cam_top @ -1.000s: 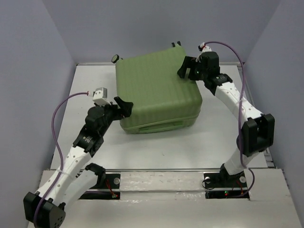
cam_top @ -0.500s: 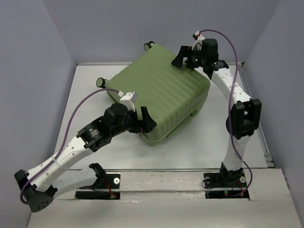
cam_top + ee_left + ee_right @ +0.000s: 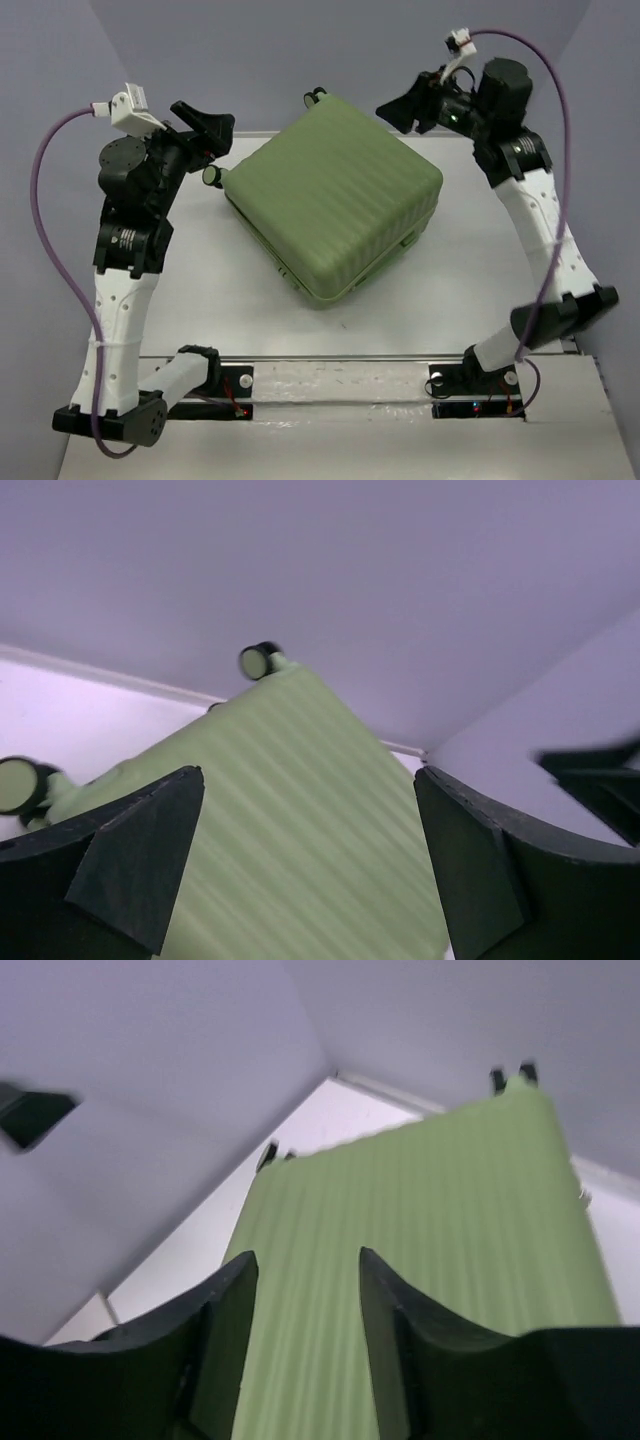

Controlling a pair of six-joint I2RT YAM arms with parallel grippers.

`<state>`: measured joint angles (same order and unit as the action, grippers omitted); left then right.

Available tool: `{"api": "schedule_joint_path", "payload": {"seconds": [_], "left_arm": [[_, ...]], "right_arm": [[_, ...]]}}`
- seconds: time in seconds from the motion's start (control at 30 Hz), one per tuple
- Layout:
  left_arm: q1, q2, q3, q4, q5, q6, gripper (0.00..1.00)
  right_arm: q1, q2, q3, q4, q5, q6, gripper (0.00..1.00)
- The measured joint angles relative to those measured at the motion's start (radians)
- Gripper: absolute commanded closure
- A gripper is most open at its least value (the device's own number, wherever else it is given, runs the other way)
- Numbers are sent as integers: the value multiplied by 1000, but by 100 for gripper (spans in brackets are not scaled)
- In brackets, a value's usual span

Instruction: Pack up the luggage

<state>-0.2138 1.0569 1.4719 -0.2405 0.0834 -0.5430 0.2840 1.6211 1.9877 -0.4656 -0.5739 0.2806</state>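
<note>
From my station the luggage (image 3: 335,210) lies flat on the table (image 3: 450,290) with its lid down. It sits toward the far edge, about midway across and turned cornerwise, with one wheel (image 3: 212,176) pointing to the far left and another (image 3: 316,96) at the far edge. Nothing loose is left on the surface, so I judge the packing nearly finished. I cannot see what is inside, or whether the seam is fastened all round. That check is what remains.

My left gripper (image 3: 218,135) hangs in the air over the far-left part of the table, beside the case. Its fingers are spread wide with nothing between them. My right gripper (image 3: 400,108) is up above the case's far-right corner, fingers parted and empty too.

Half a second back, the left one was low against the case's near-left side and the right one pressed on its far-right corner. Both have since lifted clear. The case keeps that cornerwise lie, whereas a second ago it sat squarer to the table's edges.
</note>
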Motion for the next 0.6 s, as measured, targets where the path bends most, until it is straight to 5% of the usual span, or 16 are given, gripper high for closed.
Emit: {"api": "schedule_joint_path", "payload": {"seconds": [0.1,0.17,0.27,0.33,0.6], "left_arm": [[154,30,-135,62,69,-40,1],[245,78,-220,101,129,-71,1],[375,247,-318,138,208,-122,1],[411,321,-337,137,230,-137,1],[422,462,-313,204,309,-161,1]], "right_arm": [[13,-237,-261,78,-3,13,88],[41,-383,-457,146,-2,25,79],[106,-551,-734,206,7,51,34],[145,-605,-847,216,26,54,16],[230,-765,-1138,241,81,75,9]]}}
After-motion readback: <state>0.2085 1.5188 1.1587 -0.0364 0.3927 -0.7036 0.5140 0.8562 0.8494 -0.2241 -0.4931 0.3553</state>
